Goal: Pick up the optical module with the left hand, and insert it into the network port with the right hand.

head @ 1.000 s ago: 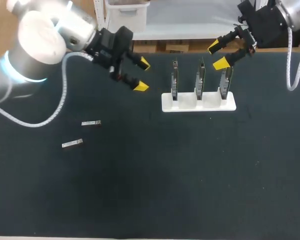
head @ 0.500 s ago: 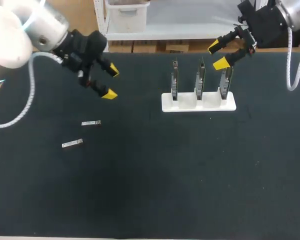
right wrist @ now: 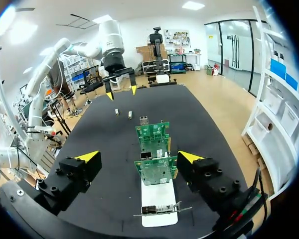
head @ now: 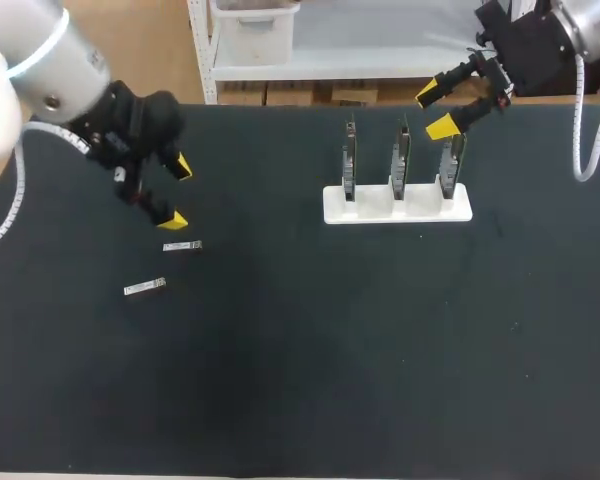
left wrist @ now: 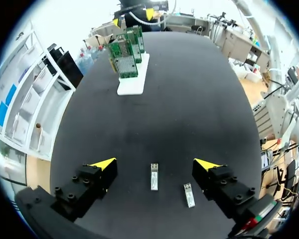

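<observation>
Two small silver optical modules lie on the black table at the left, one (head: 182, 245) farther back and one (head: 145, 288) nearer the front. My left gripper (head: 177, 192) hangs open just above and behind the farther one. In the left wrist view that module (left wrist: 154, 177) lies under the gap between the fingers, the other module (left wrist: 189, 194) closer to one finger. Three upright green network cards (head: 401, 158) stand in a white holder (head: 397, 205). My right gripper (head: 434, 111) stands open above the holder's right end, with nothing held; the cards (right wrist: 156, 169) lie ahead of it.
The white holder (right wrist: 158, 199) sits at the table's back right. The black table top (head: 340, 350) stretches bare across the middle and front. In the right wrist view, my left gripper (right wrist: 119, 89) hangs over the two modules (right wrist: 117, 112) far across the table.
My left arm has swung left from near the holder to just above the farther module, still open. The right arm has not moved.
</observation>
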You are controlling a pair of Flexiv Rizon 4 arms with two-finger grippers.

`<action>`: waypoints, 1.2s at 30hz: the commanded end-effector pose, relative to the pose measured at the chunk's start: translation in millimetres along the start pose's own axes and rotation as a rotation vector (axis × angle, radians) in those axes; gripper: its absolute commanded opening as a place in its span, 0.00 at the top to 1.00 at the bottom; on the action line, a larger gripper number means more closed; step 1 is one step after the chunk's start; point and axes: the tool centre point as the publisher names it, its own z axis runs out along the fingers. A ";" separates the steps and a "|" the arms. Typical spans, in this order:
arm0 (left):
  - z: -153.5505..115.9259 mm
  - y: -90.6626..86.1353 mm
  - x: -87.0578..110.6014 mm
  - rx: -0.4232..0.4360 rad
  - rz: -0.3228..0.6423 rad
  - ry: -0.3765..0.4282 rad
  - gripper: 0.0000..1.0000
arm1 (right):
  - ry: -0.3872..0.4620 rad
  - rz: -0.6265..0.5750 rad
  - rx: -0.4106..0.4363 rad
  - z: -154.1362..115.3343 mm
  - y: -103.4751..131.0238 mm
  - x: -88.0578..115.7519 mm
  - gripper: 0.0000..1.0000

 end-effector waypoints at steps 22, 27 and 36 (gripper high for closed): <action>27.6 -7.2 33.9 0.025 -0.105 0.283 0.00 | 0.000 -0.001 0.002 0.3 0.6 0.0 0.00; 33.1 -9.7 40.2 0.022 -0.117 0.318 0.00 | 0.000 -0.001 0.002 0.3 0.6 0.0 0.00; 40.9 -13.8 53.1 -0.025 -0.121 0.347 0.00 | 0.000 -0.001 0.002 0.3 0.6 0.0 0.00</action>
